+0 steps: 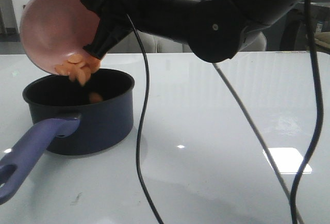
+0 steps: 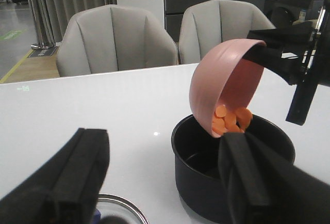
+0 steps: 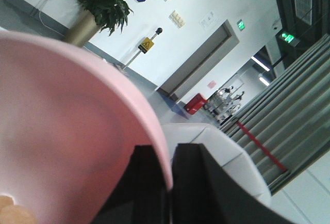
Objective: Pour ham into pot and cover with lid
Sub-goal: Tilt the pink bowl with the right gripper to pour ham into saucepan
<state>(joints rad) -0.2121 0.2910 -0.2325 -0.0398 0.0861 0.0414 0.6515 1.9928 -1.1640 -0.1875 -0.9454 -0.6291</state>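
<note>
My right gripper is shut on the rim of the pink bowl and holds it steeply tipped above the pot. The ham slides off the bowl's lower lip; one piece lies inside the pot. The right wrist view shows the gripper pinching the bowl's rim. In the left wrist view my left gripper is open and empty, above the glass lid, beside the pot. The bowl and ham hang over the pot there.
The pot's lavender handle points toward the table's front left. Black cables hang from the right arm over the white table. Two grey chairs stand behind the table's far edge.
</note>
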